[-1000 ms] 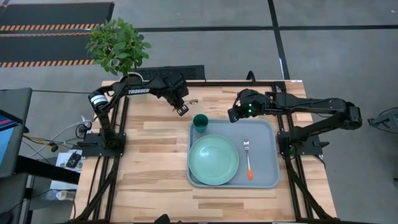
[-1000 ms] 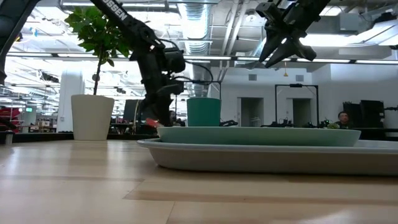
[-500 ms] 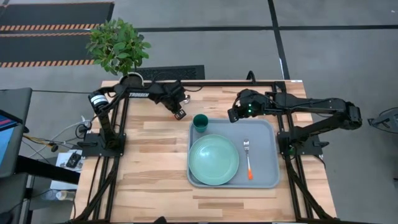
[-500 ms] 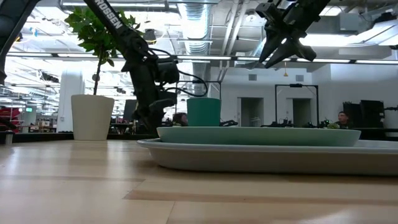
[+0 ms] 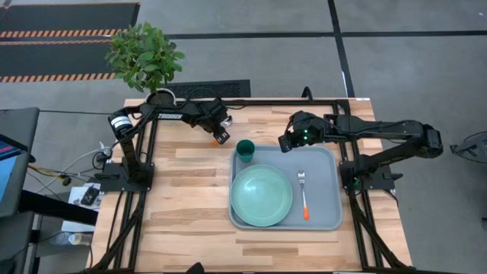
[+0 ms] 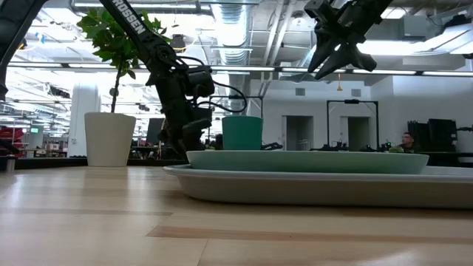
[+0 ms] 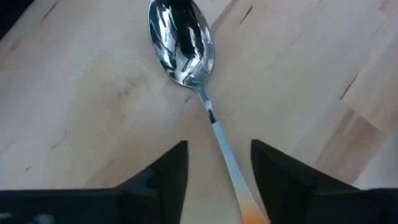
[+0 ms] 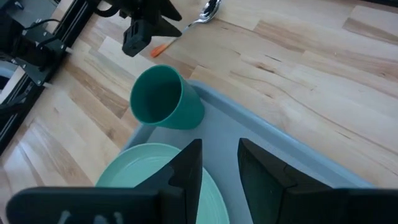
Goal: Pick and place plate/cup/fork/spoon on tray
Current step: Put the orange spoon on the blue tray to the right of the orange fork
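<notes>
Remaining off the tray point(image 5: 329, 218): spoon point(image 7: 186, 46), straddled by spread left gripper point(image 7: 217, 165), upper centre. Plate point(image 5: 261, 195), cup point(image 5: 245, 148), fork point(image 5: 303, 192) are loaded; right gripper point(image 8: 219, 163) is parted, empty.

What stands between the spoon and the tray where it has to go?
The spoon lies on the bare wood under the left gripper, whose jaws stand open astride its handle. The cup stands at the tray's nearest corner, so it partly blocks that way in. The strip beside the fork is free.
</notes>
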{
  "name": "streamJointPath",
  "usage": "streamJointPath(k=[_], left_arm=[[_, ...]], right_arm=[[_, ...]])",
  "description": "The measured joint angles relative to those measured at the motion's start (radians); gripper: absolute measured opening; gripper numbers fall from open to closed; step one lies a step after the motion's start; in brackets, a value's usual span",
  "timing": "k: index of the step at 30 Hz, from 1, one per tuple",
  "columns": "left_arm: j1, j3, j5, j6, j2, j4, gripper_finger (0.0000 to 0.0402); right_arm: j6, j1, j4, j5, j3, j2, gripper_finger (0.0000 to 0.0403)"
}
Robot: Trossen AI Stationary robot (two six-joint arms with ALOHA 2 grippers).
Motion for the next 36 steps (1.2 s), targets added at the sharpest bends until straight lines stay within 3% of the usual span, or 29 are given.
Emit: streamJointPath(k=[4,7,15,24,36], left_arm=[[-0.015,0.002,0.004,-0.004,0.043,0.015,0.0181],[-0.037,0.006,-0.017,-0.022,0.083,0.010,0.0164],[-0.059,0.004,-0.028,-0.086,0.085,0.020,0.0013],[-0.058,0.001,-0.027,-0.106,0.043,-0.004,0.0002],[-0.092,-0.002,-0.026,-0.164,-0.168,-0.074,0.0000]], right_arm=[[-0.003,0.000,-0.002,0.000,0.000,0.000,0.0129],[-0.002,-0.001,-0.007,0.001,0.000,0.000,0.0129],[-0.002,0.000,-0.012,0.000,0.000,0.000,0.0129],[-0.007,-0.001,-0.014,0.000,0.000,0.000,0.0129],[-0.010,-0.023,-0.010,0.000,0.000,0.000,0.0129]])
